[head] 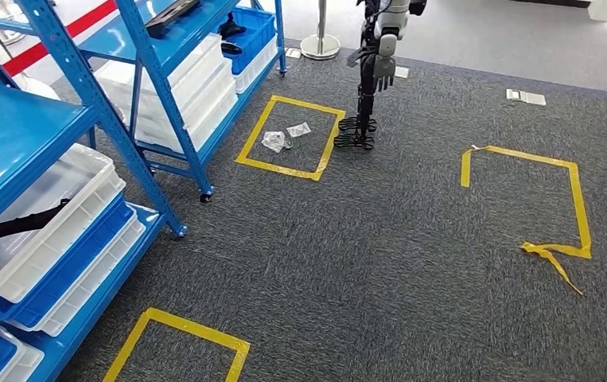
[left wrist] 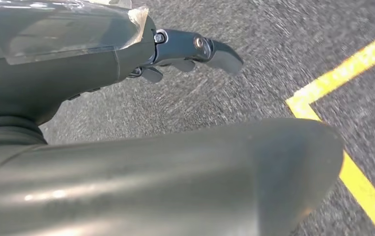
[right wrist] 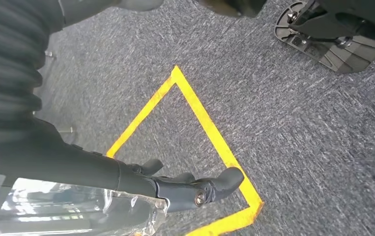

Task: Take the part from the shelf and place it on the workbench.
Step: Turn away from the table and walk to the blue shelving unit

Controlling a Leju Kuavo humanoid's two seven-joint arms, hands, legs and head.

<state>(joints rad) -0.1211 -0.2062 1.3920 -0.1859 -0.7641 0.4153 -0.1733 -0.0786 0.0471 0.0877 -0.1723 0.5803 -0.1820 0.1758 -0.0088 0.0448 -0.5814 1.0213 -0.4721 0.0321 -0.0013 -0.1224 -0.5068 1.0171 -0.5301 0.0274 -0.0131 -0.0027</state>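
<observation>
Head view: blue shelf (head: 61, 119) at 9 o'clock; a dark elongated part (head: 13, 224), prob. the task item, lies in a white bin (head: 85, 179) on it, untouched. Left hand (left wrist: 175, 49) and right hand (right wrist: 185, 189) hang over carpet w/ yellow tape (right wrist: 200, 118); fingers loosely extended, nothing held. Progress: approx. nil. Remaining: reach, grasp, lift out, carry to workbench, set down.

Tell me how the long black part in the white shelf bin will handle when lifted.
The black part is probably stiff: it lies across the white bin without sagging. Long and thin, it may swing or tilt if gripped off-centre.
</observation>
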